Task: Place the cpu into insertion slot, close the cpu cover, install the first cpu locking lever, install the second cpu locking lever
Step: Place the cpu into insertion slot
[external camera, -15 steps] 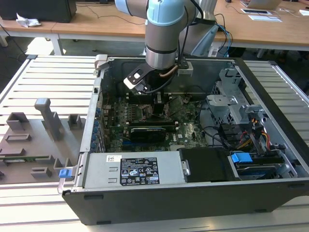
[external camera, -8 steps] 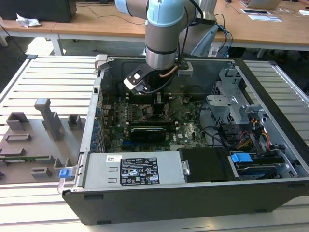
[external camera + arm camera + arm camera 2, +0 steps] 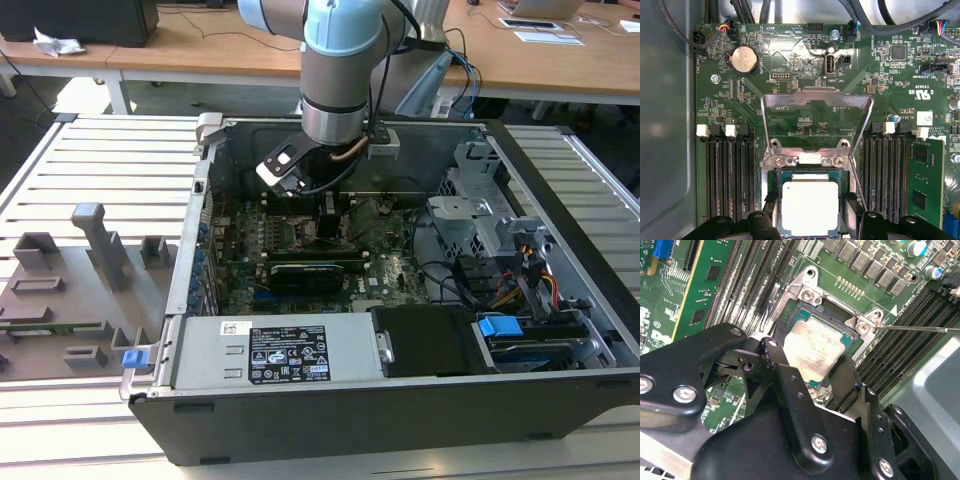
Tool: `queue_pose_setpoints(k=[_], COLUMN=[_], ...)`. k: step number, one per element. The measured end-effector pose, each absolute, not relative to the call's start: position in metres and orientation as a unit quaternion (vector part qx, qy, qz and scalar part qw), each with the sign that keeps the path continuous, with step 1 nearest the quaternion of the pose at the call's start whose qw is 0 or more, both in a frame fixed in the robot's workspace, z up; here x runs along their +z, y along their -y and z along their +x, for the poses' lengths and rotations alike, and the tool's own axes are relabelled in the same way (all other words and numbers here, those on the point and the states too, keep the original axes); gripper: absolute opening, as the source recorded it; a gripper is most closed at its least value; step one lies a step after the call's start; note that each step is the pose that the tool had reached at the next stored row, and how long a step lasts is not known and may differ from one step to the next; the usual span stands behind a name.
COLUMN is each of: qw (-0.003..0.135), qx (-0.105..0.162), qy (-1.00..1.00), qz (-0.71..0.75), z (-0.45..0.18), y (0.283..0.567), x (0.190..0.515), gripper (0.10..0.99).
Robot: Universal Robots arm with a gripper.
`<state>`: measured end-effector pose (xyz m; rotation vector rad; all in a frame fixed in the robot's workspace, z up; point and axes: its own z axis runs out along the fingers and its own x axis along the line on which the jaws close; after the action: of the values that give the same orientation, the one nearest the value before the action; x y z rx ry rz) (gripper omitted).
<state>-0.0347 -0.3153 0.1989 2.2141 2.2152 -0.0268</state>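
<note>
Motherboard (image 3: 790,50) | cpu (image 3: 810,207) in socket, straddled by pincer (image 3: 812,362) | pincer spread, not gripping | cpu cover (image 3: 815,96) raised

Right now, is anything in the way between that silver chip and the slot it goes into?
Nothing visible is. The cpu cover stands swung open, off the slot, and the cpu lies right at the slot, with the gripper around it.

Wooden desks (image 3: 200,48) behind — slatted table (image 3: 105,150).
</note>
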Motion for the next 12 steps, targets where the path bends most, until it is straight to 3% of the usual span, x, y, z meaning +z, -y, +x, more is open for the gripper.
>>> queue_pose_setpoints(k=[9,10,12], qw=[0.005,0.005,0.005], qx=[-0.009,-0.009,-0.008], qy=[-0.707,-0.707,-0.707], qz=[0.707,0.707,0.707], z=[-0.0350,-0.0351,-0.0351], y=[0.3153,0.3153,0.3153], x=[0.1990,0.1991,0.1991], gripper=[0.620,0.541,0.541])
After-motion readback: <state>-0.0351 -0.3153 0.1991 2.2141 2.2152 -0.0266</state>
